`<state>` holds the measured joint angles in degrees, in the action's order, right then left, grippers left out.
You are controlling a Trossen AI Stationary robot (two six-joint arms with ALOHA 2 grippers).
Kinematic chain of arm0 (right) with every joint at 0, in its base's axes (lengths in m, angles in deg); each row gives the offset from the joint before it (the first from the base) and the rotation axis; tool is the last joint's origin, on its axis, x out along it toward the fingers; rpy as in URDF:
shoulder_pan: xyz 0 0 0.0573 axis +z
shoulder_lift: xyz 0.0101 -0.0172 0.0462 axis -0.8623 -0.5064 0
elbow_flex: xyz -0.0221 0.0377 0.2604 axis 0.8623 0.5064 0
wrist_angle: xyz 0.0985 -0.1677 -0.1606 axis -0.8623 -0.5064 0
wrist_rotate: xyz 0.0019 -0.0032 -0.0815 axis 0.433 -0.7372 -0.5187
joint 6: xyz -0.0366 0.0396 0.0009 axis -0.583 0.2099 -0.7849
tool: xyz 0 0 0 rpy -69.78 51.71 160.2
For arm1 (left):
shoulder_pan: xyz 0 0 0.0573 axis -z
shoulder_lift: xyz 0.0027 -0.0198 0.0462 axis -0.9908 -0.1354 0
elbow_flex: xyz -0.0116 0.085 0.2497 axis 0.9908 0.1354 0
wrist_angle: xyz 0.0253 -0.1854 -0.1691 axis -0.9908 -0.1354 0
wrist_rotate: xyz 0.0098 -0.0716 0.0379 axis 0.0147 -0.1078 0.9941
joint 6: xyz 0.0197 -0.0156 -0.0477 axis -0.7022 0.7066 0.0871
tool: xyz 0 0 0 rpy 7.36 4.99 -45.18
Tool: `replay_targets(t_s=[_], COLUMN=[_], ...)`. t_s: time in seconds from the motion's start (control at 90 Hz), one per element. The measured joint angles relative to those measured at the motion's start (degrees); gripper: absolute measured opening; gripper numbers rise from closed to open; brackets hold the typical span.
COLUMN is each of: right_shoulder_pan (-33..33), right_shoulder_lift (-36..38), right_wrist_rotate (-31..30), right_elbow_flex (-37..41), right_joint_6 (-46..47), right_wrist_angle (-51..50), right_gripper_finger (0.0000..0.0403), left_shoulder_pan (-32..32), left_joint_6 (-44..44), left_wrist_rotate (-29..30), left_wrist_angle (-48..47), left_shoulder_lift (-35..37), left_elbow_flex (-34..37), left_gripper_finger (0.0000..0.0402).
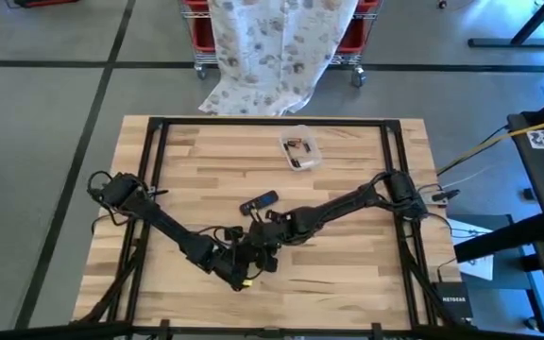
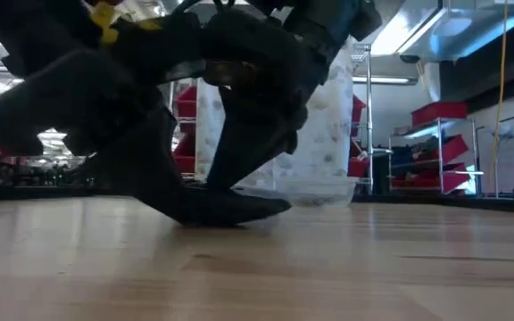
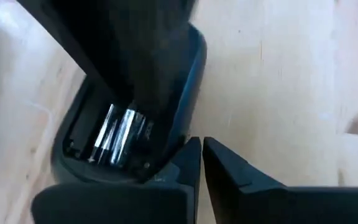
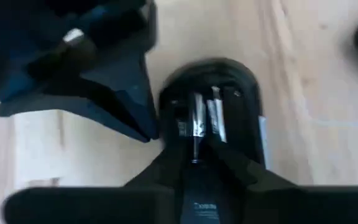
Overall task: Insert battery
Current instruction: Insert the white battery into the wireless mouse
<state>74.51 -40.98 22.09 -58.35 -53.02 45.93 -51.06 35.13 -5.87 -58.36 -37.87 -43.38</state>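
On the tabletop (image 1: 348,264), near the front middle, your two claws meet over the remote (image 4: 213,112).
Its open compartment shows batteries (image 3: 118,134); your right claw (image 4: 199,155) pinches a battery there, your left claw (image 3: 201,163) sits nearly closed, touching the remote's edge.
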Motion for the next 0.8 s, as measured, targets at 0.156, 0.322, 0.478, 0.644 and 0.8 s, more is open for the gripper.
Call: replay_targets(t_s=[0.156,0.322,0.478,0.644,0.8], right_shoulder_pan=[0.0,0.0,0.0,0.0,0.0], right_shoulder_lift=[0.0,0.0,0.5,1.5,2.2], right_wrist_rotate=[0.1,0.6,0.9,0.9,1.2], right_elbow_flex=[0.0,-0.1,-0.1,-0.2,-0.2], right_joint_6=[-0.1,-0.4,-0.4,-0.4,-1.2], right_wrist_angle=[-0.4,-0.7,-2.6,-4.2,-5.0], right_gripper_finger=[0.0126,0.0145,0.0146,0.0147,0.0147], left_shoulder_pan=[0.4,1.2,1.5,1.5,1.5], left_joint_6=[0.5,1.1,1.7,2.6,2.6], left_wrist_rotate=[0.0,-0.2,-0.2,-0.2,-0.3], left_wrist_angle=[-0.5,-0.7,-1.0,-1.4,-1.4], left_shoulder_lift=[0.0,0.0,0.0,0.0,0.0], left_elbow_flex=[0.0,-0.1,-0.1,-0.1,-0.1], left_gripper_finger=[0.0003,0.0003,0.0003,0.0003,0.0003])
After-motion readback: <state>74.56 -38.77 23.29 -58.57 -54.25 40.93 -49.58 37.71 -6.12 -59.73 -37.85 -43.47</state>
